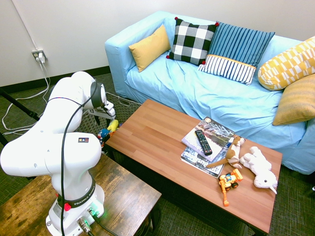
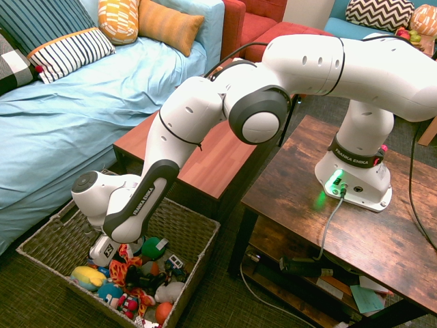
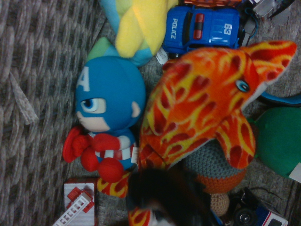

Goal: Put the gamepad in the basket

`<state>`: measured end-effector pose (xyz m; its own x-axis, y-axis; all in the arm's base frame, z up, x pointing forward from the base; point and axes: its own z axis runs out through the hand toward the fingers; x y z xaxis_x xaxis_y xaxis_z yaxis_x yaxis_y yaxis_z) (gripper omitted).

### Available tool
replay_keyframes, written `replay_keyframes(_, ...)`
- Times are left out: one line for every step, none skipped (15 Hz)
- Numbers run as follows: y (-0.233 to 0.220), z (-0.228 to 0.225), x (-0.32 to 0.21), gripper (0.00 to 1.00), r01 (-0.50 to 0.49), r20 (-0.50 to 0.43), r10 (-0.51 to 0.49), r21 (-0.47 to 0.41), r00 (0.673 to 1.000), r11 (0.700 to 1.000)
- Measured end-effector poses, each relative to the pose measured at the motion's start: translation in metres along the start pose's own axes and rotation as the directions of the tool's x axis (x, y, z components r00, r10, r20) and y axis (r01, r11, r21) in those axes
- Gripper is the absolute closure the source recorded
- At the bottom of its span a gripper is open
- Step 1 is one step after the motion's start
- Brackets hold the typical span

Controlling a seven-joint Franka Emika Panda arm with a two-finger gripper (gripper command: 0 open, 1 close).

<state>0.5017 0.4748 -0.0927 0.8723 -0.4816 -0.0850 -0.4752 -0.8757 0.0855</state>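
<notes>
The basket [image 2: 194, 231] is a big woven grey-brown one on the floor at the end of the coffee table, beside the sofa, full of toys. My gripper [image 2: 117, 257] reaches down into its middle, just above the toys; its fingertips are lost among them. Right beside it a black shape [image 2: 145, 277] that looks like the gamepad lies among the toys. In the wrist view it shows as a dark blur [image 3: 164, 197] at the lower edge. Whether the fingers still touch it cannot be made out. In the first exterior view the arm hides most of the basket [image 1: 88, 123].
In the basket lie an orange flame-patterned fish plush [image 3: 207, 94], a blue hero doll [image 3: 106, 108], a police car [image 3: 202, 26] and a green ball [image 2: 153, 247]. The coffee table [image 1: 157, 142] carries a slim remote [image 1: 203, 141], magazines and plush toys. The blue sofa [image 1: 206, 93] stands behind.
</notes>
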Motion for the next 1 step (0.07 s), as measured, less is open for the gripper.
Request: replay_keyframes(0.0006, 0.0001, 0.0006, 0.00, 0.001, 0.006, -0.001, -0.003, 1.000, 1.000)
